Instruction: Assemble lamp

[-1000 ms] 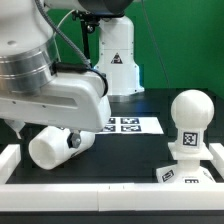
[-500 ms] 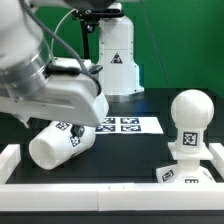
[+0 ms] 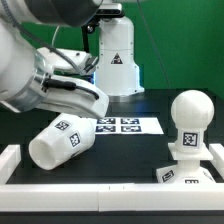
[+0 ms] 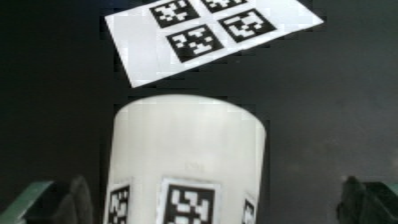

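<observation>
Pincer [image 4: 214, 200] (spread wide, gripping nothing) astride the toppled shade [image 4: 187, 160]

Bare tabletop [image 3: 125, 155] lies open between the tipped shade [image 3: 62, 140] and the bulb [image 3: 188, 122] standing on its base [image 3: 188, 170]. Behind the shade, the marker board [image 3: 127, 125] lies flat.

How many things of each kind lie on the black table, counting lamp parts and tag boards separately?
Lamp shade, lying on its side: 1
Lamp bulb, upright on the base: 1
Lamp base: 1
Marker board: 1
Total: 4
</observation>
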Controlling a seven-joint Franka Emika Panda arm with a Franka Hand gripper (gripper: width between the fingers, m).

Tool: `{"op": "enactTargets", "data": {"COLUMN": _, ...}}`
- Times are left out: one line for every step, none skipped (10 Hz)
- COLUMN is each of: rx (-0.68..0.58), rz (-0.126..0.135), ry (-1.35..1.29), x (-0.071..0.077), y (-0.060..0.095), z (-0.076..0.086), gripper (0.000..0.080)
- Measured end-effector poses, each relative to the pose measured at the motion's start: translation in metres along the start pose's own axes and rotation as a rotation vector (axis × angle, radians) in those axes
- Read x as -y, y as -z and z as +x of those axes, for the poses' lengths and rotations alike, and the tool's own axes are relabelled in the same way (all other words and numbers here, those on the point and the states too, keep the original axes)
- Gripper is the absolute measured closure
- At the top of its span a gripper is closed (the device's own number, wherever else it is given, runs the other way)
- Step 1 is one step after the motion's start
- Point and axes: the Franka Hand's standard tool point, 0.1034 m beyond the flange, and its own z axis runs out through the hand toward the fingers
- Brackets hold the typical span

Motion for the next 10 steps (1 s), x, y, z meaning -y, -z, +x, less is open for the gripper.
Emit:
{"op": "enactTargets", "data": {"rx": -0.071, "rz": -0.026, "ry": 0.050, "x": 0.005, "y": 0.008, "z": 0.010, "gripper": 0.0101}}
{"op": "enactTargets", "data": {"rx": -0.113, "rz": -0.034, "ry": 0.092, "x": 0.010, "y": 0.013, "z": 0.015, "gripper": 0.0101}}
{"op": "enactTargets", "data": {"rx": -0.133, "rz": -0.036, "ry": 0.129, "x": 0.011, "y": 0.018, "z": 0.018, "gripper": 0.0101}}
{"op": "enactTargets", "data": {"rx": -0.146, "rz": -0.038, "ry": 0.161, "x": 0.014, "y": 0.022, "z": 0.019, "gripper": 0.0101}}
{"op": "enactTargets", "data": {"rx": -0.159, "rz": -0.039, "ry": 0.169, "x": 0.015, "y": 0.025, "z": 0.021, "gripper": 0.0101}}
{"op": "enactTargets", "data": {"rx": -0.159, "rz": -0.038, "ry": 0.165, "x": 0.014, "y": 0.024, "z": 0.021, "gripper": 0.0101}}
{"op": "enactTargets", "data": {"rx": -0.159, "rz": -0.037, "ry": 0.164, "x": 0.014, "y": 0.024, "z": 0.021, "gripper": 0.0101}}
{"op": "enactTargets", "data": {"rx": -0.159, "rz": -0.037, "ry": 0.163, "x": 0.013, "y": 0.024, "z": 0.021, "gripper": 0.0101}}
{"op": "enactTargets", "data": {"rx": -0.159, "rz": -0.036, "ry": 0.163, "x": 0.013, "y": 0.024, "z": 0.022, "gripper": 0.0101}}
{"op": "enactTargets", "data": {"rx": -0.179, "rz": -0.036, "ry": 0.171, "x": 0.011, "y": 0.026, "z": 0.027, "gripper": 0.0101}}
